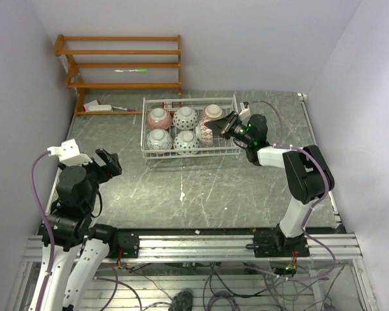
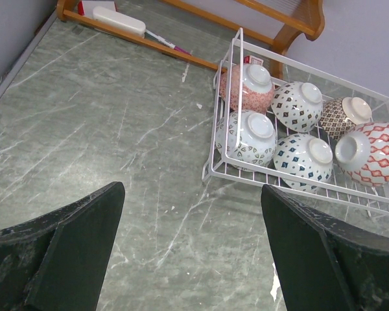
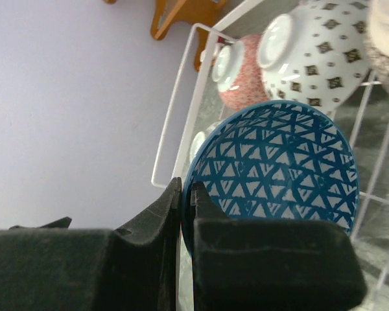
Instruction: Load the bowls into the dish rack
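The right gripper (image 3: 187, 194) was clamped on the rim of a bowl (image 3: 279, 162) with a blue, triangle-patterned inside. The bowl stood on edge inside the dish rack (image 1: 201, 153), at its right end. Five other bowls (image 2: 249, 133) lay in the rack, foot rings up. The left gripper (image 2: 191, 189) hung with its fingers wide apart, off to the left of the rack.

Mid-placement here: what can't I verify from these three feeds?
- Right wrist: the right end effector, pinching the blue-lined bowl, and that bowl hide the dish rack floor beneath; seating unseen.
- Left wrist: the frame edge cuts off the rack's right end and nearly all of the right end effector.
- Top external: the end effector overlaps the bowl's rim; patterns too small to match it across views.
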You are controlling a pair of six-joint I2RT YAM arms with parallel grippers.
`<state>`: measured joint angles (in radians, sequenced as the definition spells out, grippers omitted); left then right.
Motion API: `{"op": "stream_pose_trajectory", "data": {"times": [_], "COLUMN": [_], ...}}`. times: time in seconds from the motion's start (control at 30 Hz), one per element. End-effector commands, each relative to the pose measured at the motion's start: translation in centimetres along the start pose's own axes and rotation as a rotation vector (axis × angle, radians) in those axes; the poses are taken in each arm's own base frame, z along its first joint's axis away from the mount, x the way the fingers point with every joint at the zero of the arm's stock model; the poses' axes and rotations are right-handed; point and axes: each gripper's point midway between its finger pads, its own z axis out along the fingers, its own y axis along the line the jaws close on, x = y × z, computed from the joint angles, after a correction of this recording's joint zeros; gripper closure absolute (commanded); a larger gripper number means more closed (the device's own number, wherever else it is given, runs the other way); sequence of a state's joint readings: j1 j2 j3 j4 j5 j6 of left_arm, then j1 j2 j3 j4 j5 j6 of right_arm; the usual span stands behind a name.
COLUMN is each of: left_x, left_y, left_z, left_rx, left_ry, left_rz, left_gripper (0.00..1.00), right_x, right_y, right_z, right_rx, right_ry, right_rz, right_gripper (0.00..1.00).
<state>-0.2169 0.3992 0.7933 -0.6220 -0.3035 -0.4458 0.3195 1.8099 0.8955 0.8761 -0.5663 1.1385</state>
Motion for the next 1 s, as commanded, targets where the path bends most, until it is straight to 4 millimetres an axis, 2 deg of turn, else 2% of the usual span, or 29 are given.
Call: {"op": "stream_pose_trajectory", "data": {"times": [0.0, 0.23, 0.37, 0.57, 0.77, 0.97], "left_x": [-0.5, -0.4, -0.4, -0.5, -0.3, -0.4], "left_y": [0.1, 0.1, 0.2, 0.1, 0.1, 0.1], "left_z": [-0.1, 0.0, 0.0, 0.0, 0.1, 0.1], "left_rx": [-0.004, -0.006, -0.008, -0.006, -0.007, -0.009], "left_ry": [-0.023, -0.019, -0.017, -0.019, -0.013, -0.015], "left_rz": [-0.01, -0.009, -0.007, -0.007, -0.005, -0.006], "left_gripper": [0.02, 0.03, 0.02, 0.02, 0.02, 0.02], "right_x": [-1.8, -1.6, -1.7, -0.8, -0.6, -1.2], "right_y": [-1.6, -4.0, -6.3, -9.1, -10.9, -11.2], "right_z": [0.3, 0.7, 0.3, -0.3, -1.5, -2.3], "right_rx": [-0.003, 0.026, 0.13, 0.204, 0.289, 0.352], "right_ry": [-0.051, -0.035, -0.032, 0.016, 0.015, 0.0], "right_rz": [0.03, 0.071, 0.086, 0.138, 0.149, 0.106], "right_gripper": [1.0, 1.0, 1.0, 1.0, 0.83, 0.79]}}
